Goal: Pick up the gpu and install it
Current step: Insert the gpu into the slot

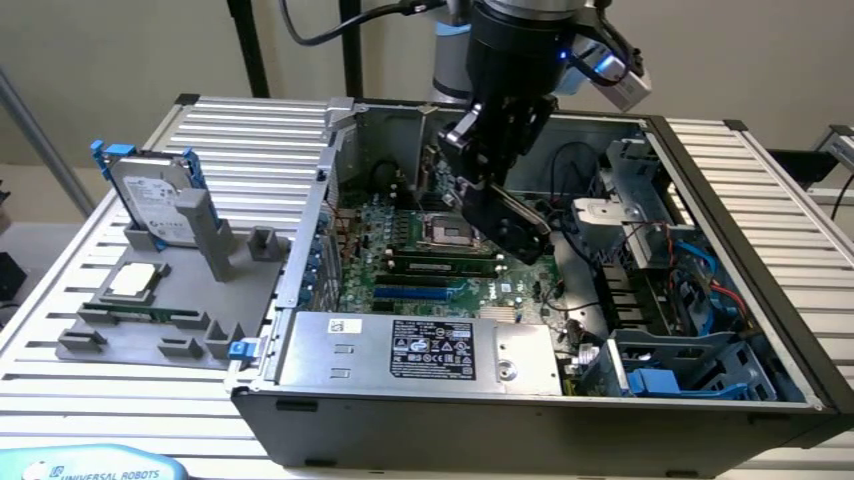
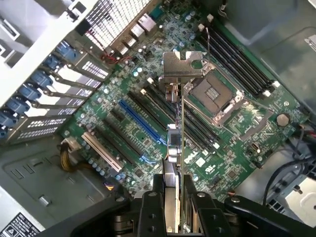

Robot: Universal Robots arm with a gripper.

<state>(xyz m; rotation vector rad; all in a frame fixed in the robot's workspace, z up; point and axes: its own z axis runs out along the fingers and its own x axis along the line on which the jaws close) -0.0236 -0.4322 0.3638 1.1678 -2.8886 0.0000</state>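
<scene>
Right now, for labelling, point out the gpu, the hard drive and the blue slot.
gpu [image 2: 174, 68], wrist view, silver end bracket.
hard drive [image 1: 150, 200], exterior view, silver face.
blue slot [image 2: 141, 122], wrist view, its middle.

Robotics lab: open computer case [image 1: 534, 425] on slatted aluminium bench [image 1: 247, 125].

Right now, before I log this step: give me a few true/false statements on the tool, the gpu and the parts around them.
1. The tool is shut on the gpu. True.
2. The gpu is seated in a slot. False: the tool holds it above the motherboard, not in any slot.
3. The hard drive stands in the grey holder outside the case. True.
4. A cooler covers the CPU socket. False: the socket is uncovered.
</scene>
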